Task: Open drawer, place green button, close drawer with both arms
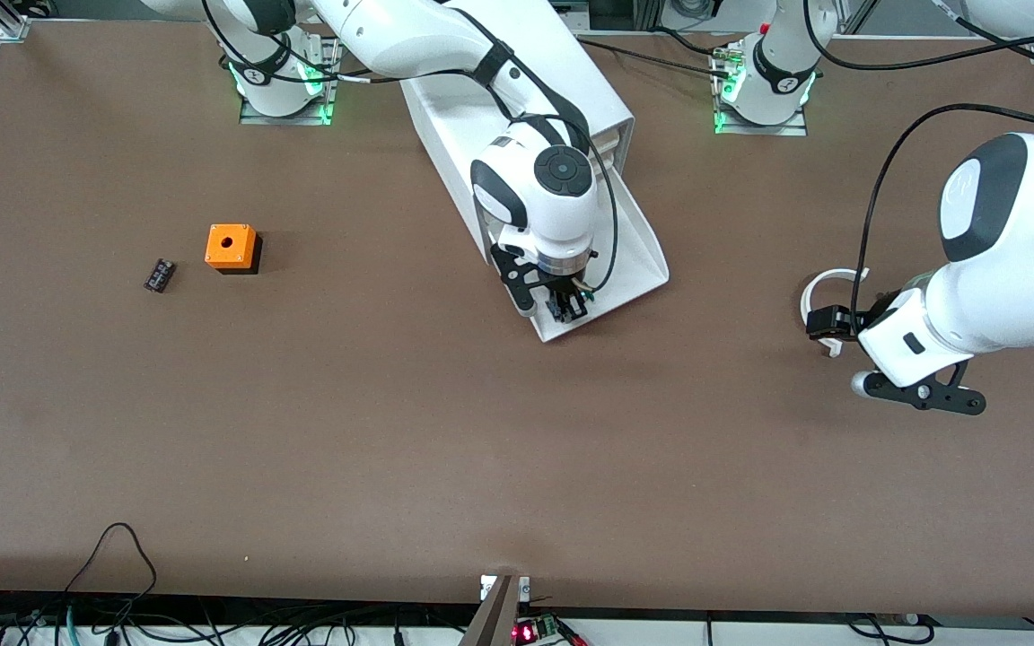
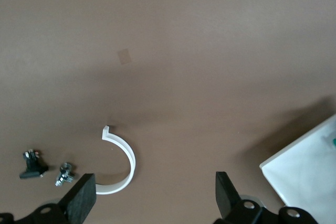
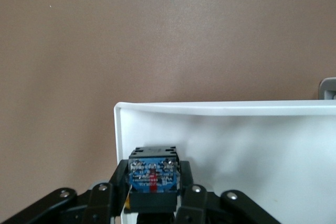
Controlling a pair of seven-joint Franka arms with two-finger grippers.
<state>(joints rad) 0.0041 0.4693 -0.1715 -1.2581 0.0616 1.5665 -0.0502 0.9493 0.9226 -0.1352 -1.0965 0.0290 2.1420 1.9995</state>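
Note:
The white cabinet (image 1: 602, 99) stands at the robots' edge of the table with its drawer (image 1: 638, 242) pulled open toward the front camera. My right gripper (image 1: 566, 307) is inside the drawer's front corner, opening around the button (image 1: 560, 309). In the right wrist view the button's blue-red end (image 3: 153, 176) faces the camera between the fingers (image 3: 113, 182), against the drawer's white floor (image 3: 236, 145). Its green cap is hidden. I cannot tell whether it touches the floor. My left gripper (image 1: 827, 330) is open and empty, high over the table beside a white ring (image 1: 827, 280).
An orange box with a hole (image 1: 232, 247) and a small black part (image 1: 159, 274) lie toward the right arm's end. The left wrist view shows the ring (image 2: 126, 156), a small black piece (image 2: 31, 165), a metal nut (image 2: 64, 174) and the drawer's corner (image 2: 304, 174).

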